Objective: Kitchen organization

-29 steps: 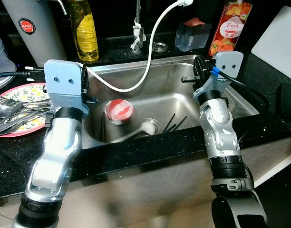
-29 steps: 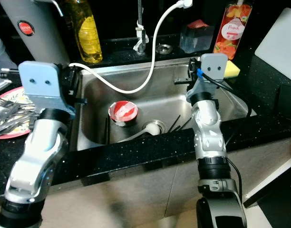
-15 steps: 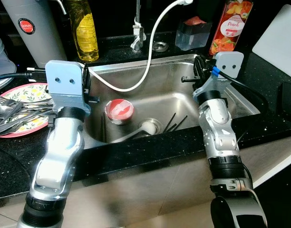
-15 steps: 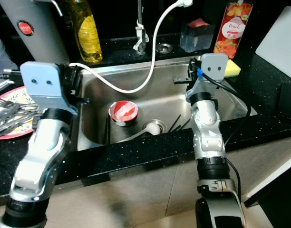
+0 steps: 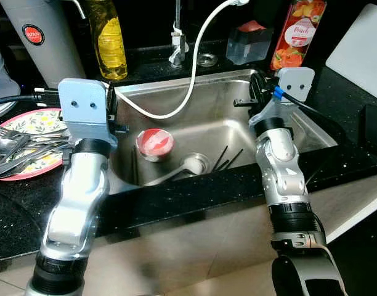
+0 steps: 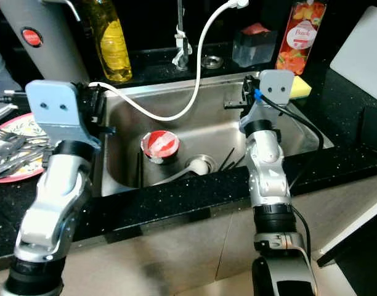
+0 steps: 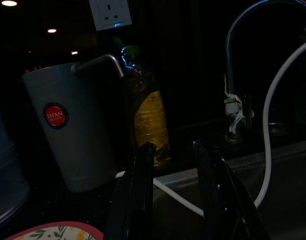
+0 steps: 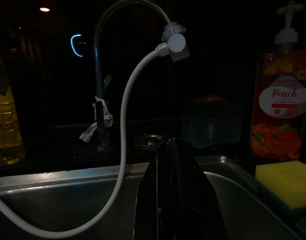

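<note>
Kitchen organization, sink station: both arms are hovering at the rim of the steel sink [image 5: 312,132], nothing yet in hand. The left pincer [image 7: 174,150] is standing with fingers spread and empty at the sink's 9 o'clock edge; the right pincer [image 8: 169,150] is holding its fingers pressed together, empty, at the 3 o'clock edge. The likely items to clear are lying in the basin: a red-lidded cup [image 5: 154,143] toward 9 o'clock of the drain [image 5: 197,163], and black chopsticks [image 5: 226,160] fanned just at the drain's 3 o'clock. By my judgement the step is a reach down into the basin; doing it well is meaning opening the right pincer before descent, coming in steeply, and taking the thin sticks near their middle against the slick steel. Obstruction: a white hose [image 5: 194,74] is looping from the tap [image 5: 177,43] across the basin toward 10 o'clock, and could snag either wrist. Surroundings on the black worktop [image 5: 176,197]: a floral plate [image 5: 28,120] piled with cutlery [image 5: 16,151] at 9 o'clock, a grey jug [image 5: 44,37] and yellow oil bottle [image 5: 108,40] at 11, a peach soap bottle [image 5: 294,34] at 1, a yellow sponge [image 6: 301,90] just beside it.
</note>
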Controlling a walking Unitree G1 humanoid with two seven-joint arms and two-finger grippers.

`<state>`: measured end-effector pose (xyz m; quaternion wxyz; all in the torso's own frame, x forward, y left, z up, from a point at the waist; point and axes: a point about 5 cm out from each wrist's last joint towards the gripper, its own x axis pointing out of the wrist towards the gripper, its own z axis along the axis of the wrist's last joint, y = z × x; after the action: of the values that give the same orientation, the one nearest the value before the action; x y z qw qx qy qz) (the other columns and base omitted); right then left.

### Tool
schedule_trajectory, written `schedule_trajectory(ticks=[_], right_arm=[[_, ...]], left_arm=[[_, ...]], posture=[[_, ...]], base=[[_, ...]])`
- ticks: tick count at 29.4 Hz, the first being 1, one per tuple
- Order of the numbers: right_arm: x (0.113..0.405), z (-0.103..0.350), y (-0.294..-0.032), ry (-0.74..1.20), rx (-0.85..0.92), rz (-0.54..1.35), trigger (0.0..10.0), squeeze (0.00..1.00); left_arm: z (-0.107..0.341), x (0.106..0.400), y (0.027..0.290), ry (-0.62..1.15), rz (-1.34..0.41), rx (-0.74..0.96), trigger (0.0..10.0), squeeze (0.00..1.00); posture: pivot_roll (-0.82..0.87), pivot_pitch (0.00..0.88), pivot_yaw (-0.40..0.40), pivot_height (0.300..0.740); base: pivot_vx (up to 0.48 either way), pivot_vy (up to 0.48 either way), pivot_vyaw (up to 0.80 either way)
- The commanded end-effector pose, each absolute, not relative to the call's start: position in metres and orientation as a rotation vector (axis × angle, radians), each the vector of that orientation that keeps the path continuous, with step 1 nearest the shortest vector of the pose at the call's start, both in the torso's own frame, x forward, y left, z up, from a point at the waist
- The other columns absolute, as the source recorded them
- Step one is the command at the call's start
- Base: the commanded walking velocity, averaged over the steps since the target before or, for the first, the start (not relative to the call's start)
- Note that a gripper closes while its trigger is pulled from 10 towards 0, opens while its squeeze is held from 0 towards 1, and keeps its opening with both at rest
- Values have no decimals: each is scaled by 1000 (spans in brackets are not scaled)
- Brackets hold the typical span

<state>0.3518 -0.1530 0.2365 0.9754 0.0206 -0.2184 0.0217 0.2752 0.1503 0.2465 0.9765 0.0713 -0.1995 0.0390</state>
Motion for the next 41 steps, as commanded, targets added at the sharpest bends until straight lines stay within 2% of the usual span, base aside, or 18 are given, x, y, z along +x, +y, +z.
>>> schedule_trajectory(ticks=[1,5,8,9,10,11,12,13,16,18,19,20,22,23,26,28,31,41], right_arm=[[352,239,-152,-441,44,48,10000,0],[352,239,-153,-441,41,42,10000,0],[354,238,-171,-437,17,-41,10000,0],[354,237,-188,-432,-11,-107,10000,0],[353,231,-232,-399,-73,-272,10000,0],[353,231,-232,-399,-73,-272,10000,0],[349,226,-256,-371,-103,-362,10000,0],[349,226,-256,-371,-103,-362,10000,0],[332,208,-316,-275,-141,-584,10000,0],[325,199,-331,-237,-154,-639,10000,0],[315,187,-346,-185,-173,-697,10000,0],[315,187,-346,-185,-173,-697,10000,0],[288,157,-376,-59,-201,-826,10000,0],[288,157,-376,-59,-201,-826,10000,0],[258,133,-403,49,-246,-975,10000,0],[258,133,-403,49,-246,-975,10000,0],[242,134,-422,77,-304,-1072,10000,0],[229,157,-444,18,-385,-1161,10000,0]], left_arm=[[244,277,151,-395,86,147,10000,0],[243,277,151,-392,86,151,10000,0],[242,278,152,-393,96,165,10000,0],[242,278,154,-395,108,176,10000,0],[243,278,164,-394,159,188,10000,0],[243,278,164,-394,159,188,10000,0],[243,279,172,-393,198,198,10000,0],[243,279,172,-393,198,198,10000,0],[244,279,200,-377,357,241,10000,0],[243,278,211,-364,423,246,10000,0],[244,276,224,-355,520,273,10000,0],[244,276,224,-355,520,273,10000,0],[244,263,256,-334,735,347,10000,0],[244,263,256,-334,735,347,10000,0],[234,243,291,-255,953,392,10000,0],[234,243,291,-255,953,392,10000,0],[227,232,307,-210,1040,415,10000,0],[224,235,301,-204,1033,426,10000,0]], posture=[[61,0,37,740],[60,0,37,740],[56,0,37,740],[52,0,37,740],[52,0,37,740],[52,0,37,740],[49,0,38,740],[49,0,38,740],[41,0,40,740],[41,0,40,740],[41,0,40,740],[41,0,40,740],[50,0,40,740],[50,0,40,740],[53,0,37,740],[53,0,37,740],[65,0,35,740],[56,0,44,740]], base=[[0,0,0],[0,0,0],[0,0,0],[0,0,0],[0,0,0],[0,0,0],[0,0,0],[0,0,0],[0,0,0],[0,0,0],[0,0,0],[0,0,0],[0,0,0],[0,0,0],[0,0,0],[0,0,0],[0,0,0],[0,0,0]])
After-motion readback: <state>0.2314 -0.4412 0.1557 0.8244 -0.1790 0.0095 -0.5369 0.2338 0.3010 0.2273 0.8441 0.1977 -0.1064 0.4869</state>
